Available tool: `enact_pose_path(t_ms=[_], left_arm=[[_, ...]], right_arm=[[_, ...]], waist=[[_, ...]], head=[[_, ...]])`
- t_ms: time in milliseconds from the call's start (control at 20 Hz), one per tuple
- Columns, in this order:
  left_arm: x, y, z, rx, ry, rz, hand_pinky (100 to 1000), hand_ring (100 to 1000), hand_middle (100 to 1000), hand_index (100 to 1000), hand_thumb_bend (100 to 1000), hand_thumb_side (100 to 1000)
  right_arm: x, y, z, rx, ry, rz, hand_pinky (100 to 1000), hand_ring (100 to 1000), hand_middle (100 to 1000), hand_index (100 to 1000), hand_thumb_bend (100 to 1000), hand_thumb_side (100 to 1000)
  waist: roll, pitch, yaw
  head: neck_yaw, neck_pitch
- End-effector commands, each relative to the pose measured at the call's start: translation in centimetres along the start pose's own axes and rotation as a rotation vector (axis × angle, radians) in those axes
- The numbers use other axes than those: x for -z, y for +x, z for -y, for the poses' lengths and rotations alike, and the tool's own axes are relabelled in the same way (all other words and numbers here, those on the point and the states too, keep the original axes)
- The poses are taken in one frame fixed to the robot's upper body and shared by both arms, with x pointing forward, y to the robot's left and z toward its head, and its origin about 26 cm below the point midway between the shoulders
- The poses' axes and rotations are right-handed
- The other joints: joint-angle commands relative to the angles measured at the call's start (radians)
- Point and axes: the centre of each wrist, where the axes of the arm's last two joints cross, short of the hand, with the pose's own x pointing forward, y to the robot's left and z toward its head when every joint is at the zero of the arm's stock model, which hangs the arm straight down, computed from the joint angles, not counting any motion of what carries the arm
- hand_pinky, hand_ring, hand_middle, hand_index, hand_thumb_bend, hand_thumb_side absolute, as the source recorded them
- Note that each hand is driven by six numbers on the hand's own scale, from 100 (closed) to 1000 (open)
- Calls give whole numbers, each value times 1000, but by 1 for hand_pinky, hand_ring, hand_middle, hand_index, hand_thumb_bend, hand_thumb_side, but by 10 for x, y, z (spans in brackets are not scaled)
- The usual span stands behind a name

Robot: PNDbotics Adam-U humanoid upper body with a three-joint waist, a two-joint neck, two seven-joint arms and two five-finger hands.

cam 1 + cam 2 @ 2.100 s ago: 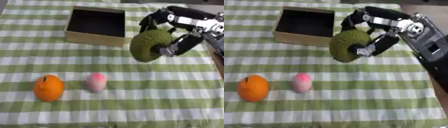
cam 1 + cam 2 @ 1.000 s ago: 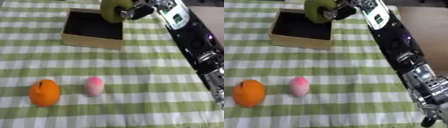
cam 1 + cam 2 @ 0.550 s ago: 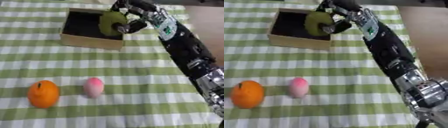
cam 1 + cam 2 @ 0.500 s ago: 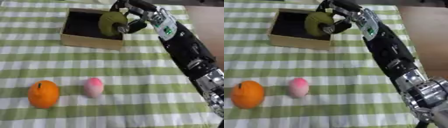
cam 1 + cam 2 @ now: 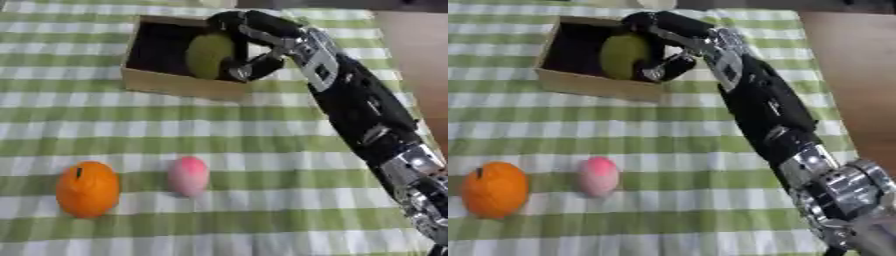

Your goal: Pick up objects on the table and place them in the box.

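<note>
Green-and-white checked cloth (image 5: 262, 130) is covering the table in the left eye view, with a cardboard box (image 5: 179, 86) sitting at the far side. Reaching in from the right, the right hand (image 5: 249, 47) is opening its fingers from a round green object (image 5: 208, 55), releasing it inside the box's right half. Nearer, an orange (image 5: 87, 189) and a pink egg-shaped object (image 5: 188, 176) are lying side by side, apart. Right eye view is showing the same release, with bare brown tabletop (image 5: 846, 75) lying beyond the cloth's right edge
</note>
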Motion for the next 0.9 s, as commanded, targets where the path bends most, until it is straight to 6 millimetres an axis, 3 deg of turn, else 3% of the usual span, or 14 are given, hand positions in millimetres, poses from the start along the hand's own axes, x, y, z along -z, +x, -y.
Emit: enact_pose_path(t_ms=[50,900], left_arm=[[5,5,1,0,-15,22,722,776,744,851,100,603],[2,4,2,-7,-19,5,723,778,745,851,100,601]], right_arm=[[-1,-3,18,-75,2,1,969,996,796,948,100,133],[3,5,53,-13,-149,25,1000,1000,792,997,100,100]], waist=[[-8,-7,-3],[-1,-29,-17]], head=[[2,-6],[8,1]])
